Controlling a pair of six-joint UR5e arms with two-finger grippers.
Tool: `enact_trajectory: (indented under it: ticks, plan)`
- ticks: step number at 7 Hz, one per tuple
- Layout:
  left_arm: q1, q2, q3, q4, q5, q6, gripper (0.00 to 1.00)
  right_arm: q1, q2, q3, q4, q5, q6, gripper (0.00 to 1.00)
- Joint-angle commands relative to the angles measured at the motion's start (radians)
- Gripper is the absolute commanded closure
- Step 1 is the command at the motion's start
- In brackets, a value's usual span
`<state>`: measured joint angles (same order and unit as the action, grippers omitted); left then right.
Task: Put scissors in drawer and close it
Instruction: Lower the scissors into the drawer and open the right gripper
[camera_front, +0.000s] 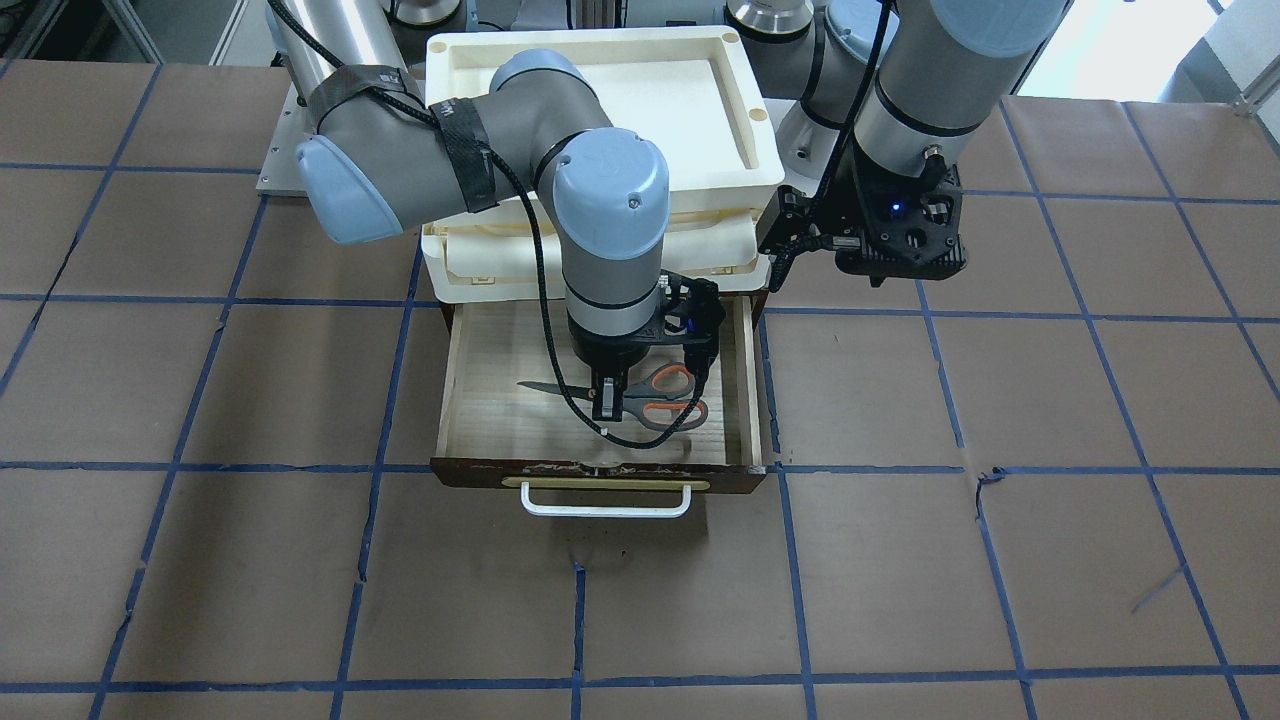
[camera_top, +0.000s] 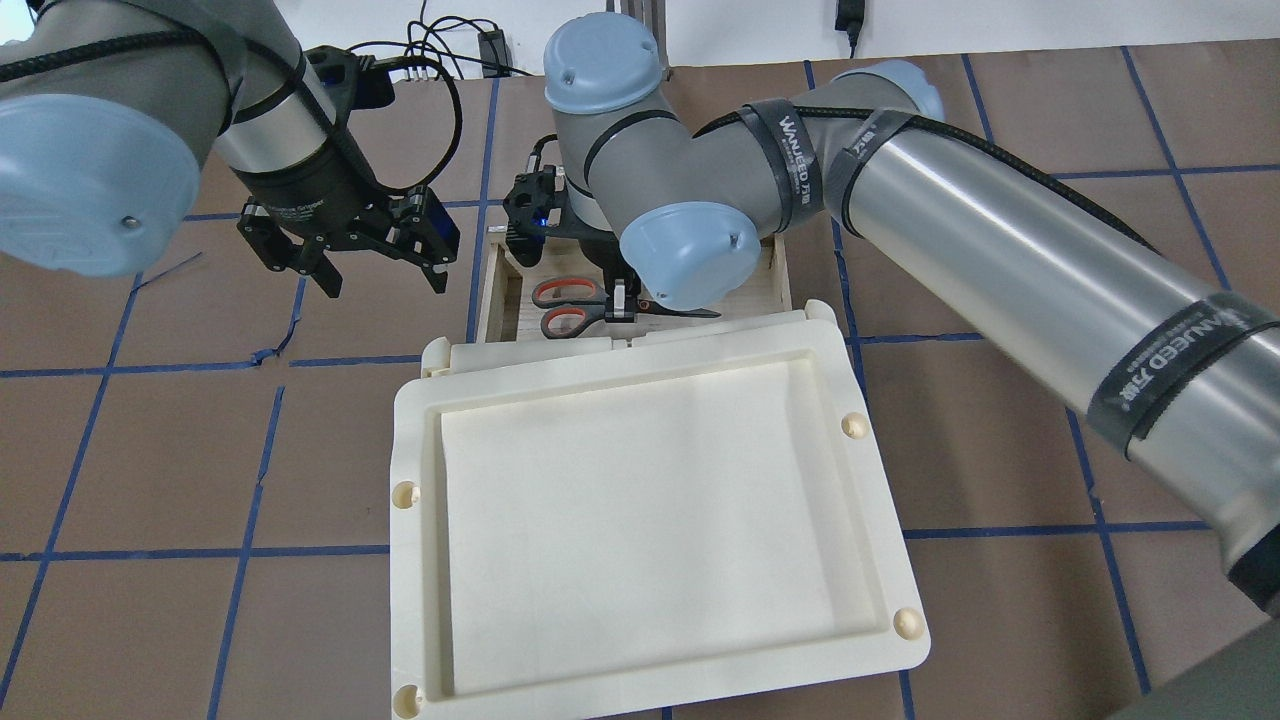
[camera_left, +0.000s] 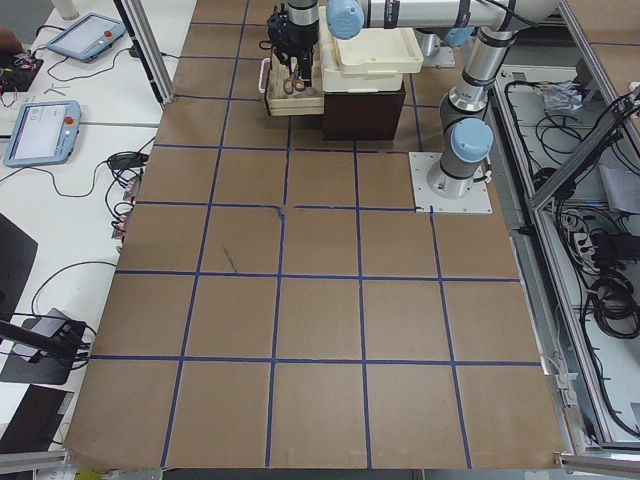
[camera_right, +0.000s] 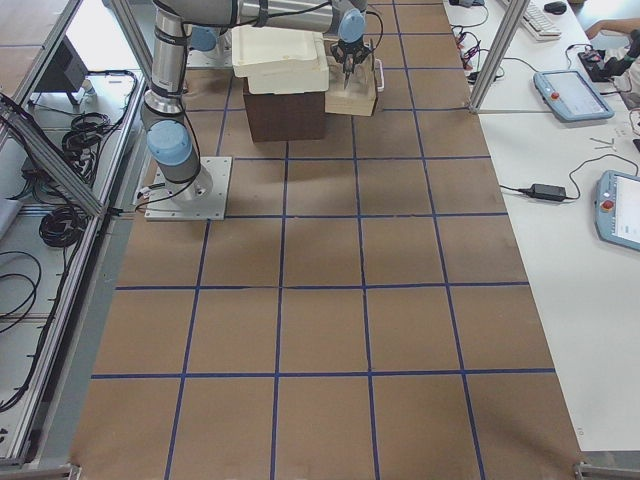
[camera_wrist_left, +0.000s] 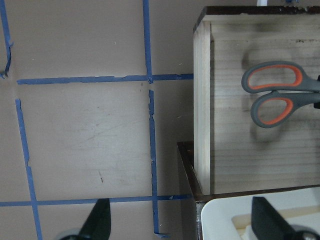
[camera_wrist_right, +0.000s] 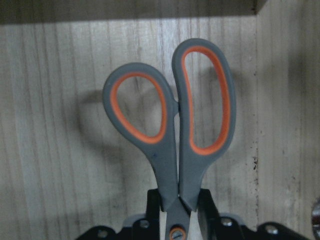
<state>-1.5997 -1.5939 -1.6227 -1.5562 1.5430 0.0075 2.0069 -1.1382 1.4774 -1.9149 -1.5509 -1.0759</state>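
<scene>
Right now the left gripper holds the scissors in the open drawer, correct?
No. The right gripper holds the scissors in the open drawer; the left gripper hangs open beside it, as the overhead view shows.

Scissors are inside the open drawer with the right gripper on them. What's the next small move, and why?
Probably open the right gripper to release: the scissors, pinched near the pivot, hang low inside the drawer, clear of its walls.
</scene>
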Motion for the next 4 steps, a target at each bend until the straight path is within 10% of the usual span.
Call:
enact_trajectory:
  ticks: [1,4]
  plan:
    - [0.007,0.0,0.0,0.001,0.002,0.014,0.0,0.013,0.012,0.001,0.0,0.0,0.002,0.85]
    - [0.041,0.002,0.0,-0.002,0.002,0.022,0.0,0.018,0.023,-0.002,0.0,0.0,0.013,0.82]
